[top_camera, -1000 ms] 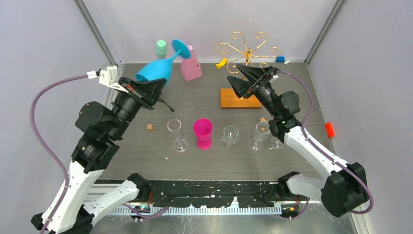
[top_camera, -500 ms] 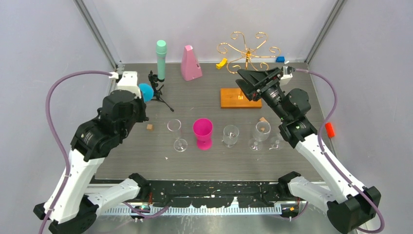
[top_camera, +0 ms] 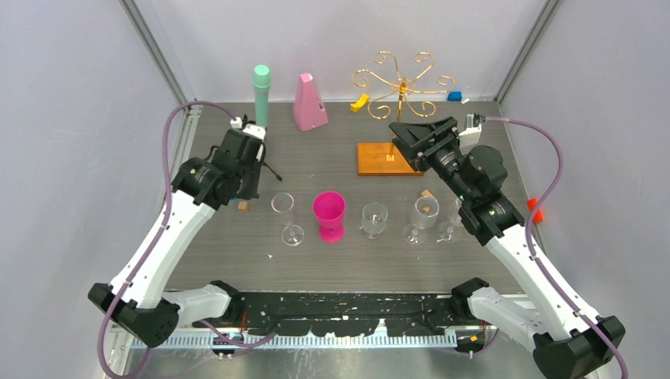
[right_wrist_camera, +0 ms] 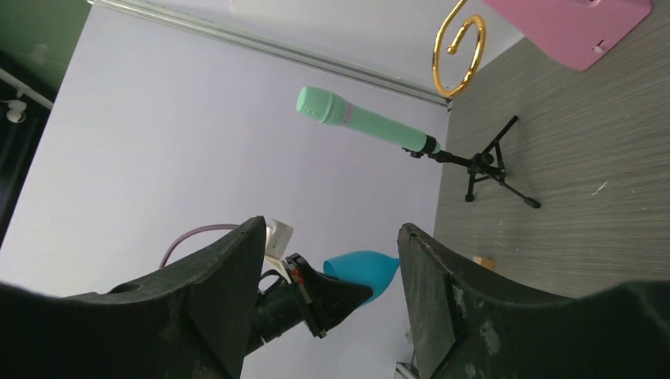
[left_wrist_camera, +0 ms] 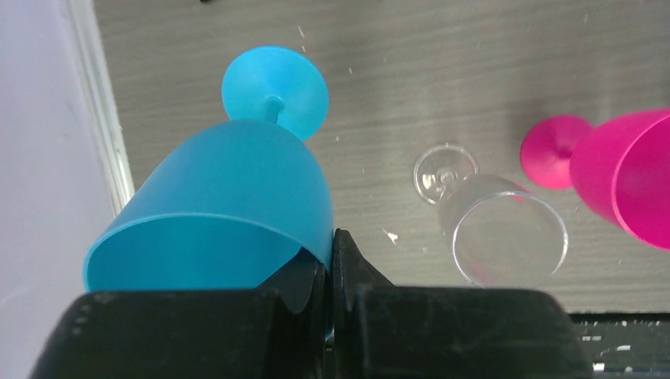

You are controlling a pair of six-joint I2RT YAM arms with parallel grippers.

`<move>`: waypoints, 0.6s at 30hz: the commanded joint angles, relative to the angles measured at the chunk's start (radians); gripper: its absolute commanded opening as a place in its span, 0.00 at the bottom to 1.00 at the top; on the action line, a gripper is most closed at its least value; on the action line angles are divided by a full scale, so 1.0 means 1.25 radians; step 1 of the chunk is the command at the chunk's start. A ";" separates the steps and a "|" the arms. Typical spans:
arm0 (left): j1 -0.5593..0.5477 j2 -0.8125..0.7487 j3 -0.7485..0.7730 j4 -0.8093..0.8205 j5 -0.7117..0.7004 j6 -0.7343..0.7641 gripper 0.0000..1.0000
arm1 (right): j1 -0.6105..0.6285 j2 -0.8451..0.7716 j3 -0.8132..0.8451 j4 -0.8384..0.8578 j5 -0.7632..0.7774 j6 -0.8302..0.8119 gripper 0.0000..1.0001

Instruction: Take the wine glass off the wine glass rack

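Note:
The wine glass rack is a gold wire stand with curled arms on an orange-brown base at the back right; no glass hangs on it. One gold curl shows in the right wrist view. My left gripper is shut on the rim of a blue wine glass, which hangs foot-down over the table's left side. In the top view the left gripper points down and hides the glass. My right gripper is open and empty beside the rack's curled arms; between its fingers I see the blue glass far off.
A row stands mid-table: clear glass, pink goblet, and three more clear glasses. A green microphone on a black tripod and a pink metronome stand at the back. Small blocks lie around.
My left arm has swung the blue glass down from high at the back to low over the table's left side. My right gripper has drawn back slightly to the right of the rack.

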 commanded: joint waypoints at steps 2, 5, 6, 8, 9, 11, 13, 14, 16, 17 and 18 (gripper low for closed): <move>0.033 0.006 -0.064 0.022 0.134 0.056 0.00 | -0.003 -0.033 0.049 -0.045 0.050 -0.059 0.67; 0.043 0.006 -0.094 0.023 0.146 0.076 0.00 | -0.003 -0.035 0.049 -0.052 0.055 -0.062 0.66; 0.049 0.009 -0.100 0.020 0.152 0.081 0.00 | -0.003 -0.035 0.050 -0.053 0.056 -0.062 0.65; 0.053 0.016 -0.109 0.016 0.163 0.078 0.00 | -0.003 -0.032 0.053 -0.059 0.058 -0.058 0.64; 0.055 0.019 -0.113 0.016 0.180 0.078 0.00 | -0.003 -0.030 0.052 -0.060 0.060 -0.056 0.63; 0.055 0.025 -0.116 0.014 0.212 0.074 0.00 | -0.003 -0.029 0.052 -0.060 0.062 -0.052 0.62; 0.055 0.033 -0.125 0.012 0.218 0.067 0.00 | -0.003 -0.027 0.051 -0.062 0.062 -0.050 0.62; 0.055 0.042 -0.128 0.011 0.216 0.064 0.00 | -0.004 -0.026 0.051 -0.062 0.063 -0.050 0.62; 0.055 0.061 -0.131 0.001 0.214 0.058 0.00 | -0.003 -0.025 0.051 -0.063 0.062 -0.049 0.62; 0.055 0.073 -0.132 -0.006 0.212 0.054 0.00 | -0.003 -0.025 0.050 -0.063 0.062 -0.048 0.62; 0.055 0.085 -0.131 -0.011 0.204 0.050 0.00 | -0.003 -0.025 0.050 -0.063 0.062 -0.049 0.62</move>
